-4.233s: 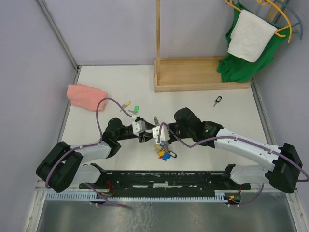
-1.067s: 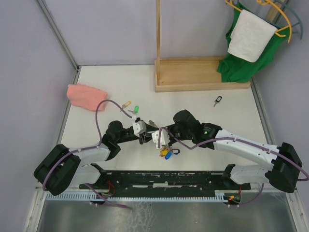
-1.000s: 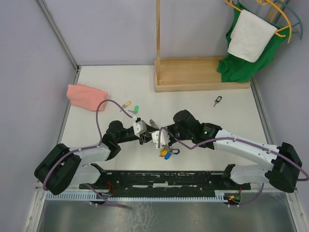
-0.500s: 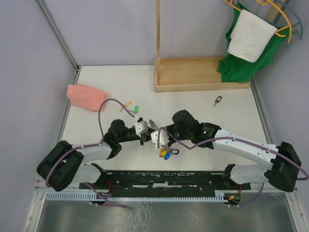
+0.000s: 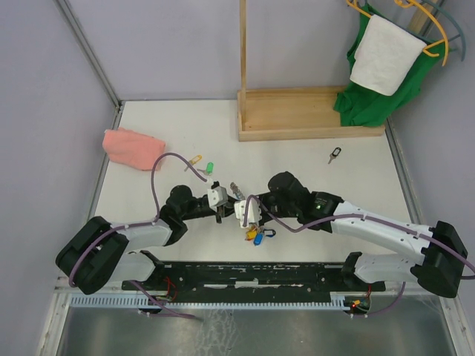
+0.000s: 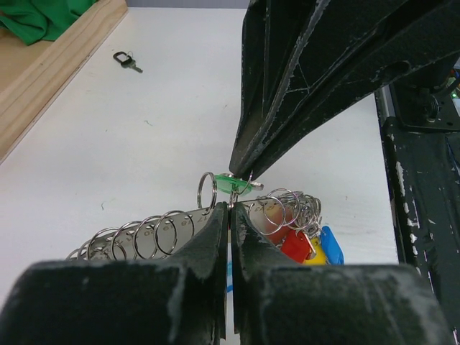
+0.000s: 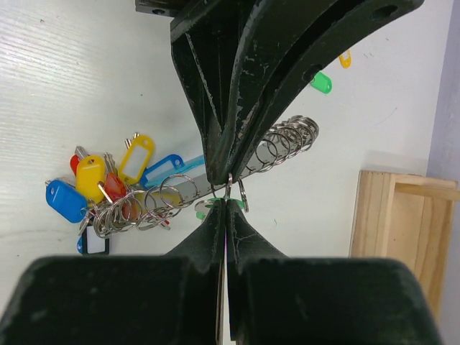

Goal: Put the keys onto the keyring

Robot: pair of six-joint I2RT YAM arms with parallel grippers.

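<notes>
Left hand (image 6: 229, 210) has closed, seemingly pinching the keyring (image 6: 144, 236) beside the right hand (image 7: 227, 203).

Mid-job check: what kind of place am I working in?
Likely a lab robot cell, not a home: plain partition walls around a white table, with staged props such as a wooden clothes rack and pink cloth.

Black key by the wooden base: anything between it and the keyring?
No object lies on the table between them, but the right arm lies across the straight line from black key to keyring. Left claw and right claw are both shut on the keyring.
</notes>
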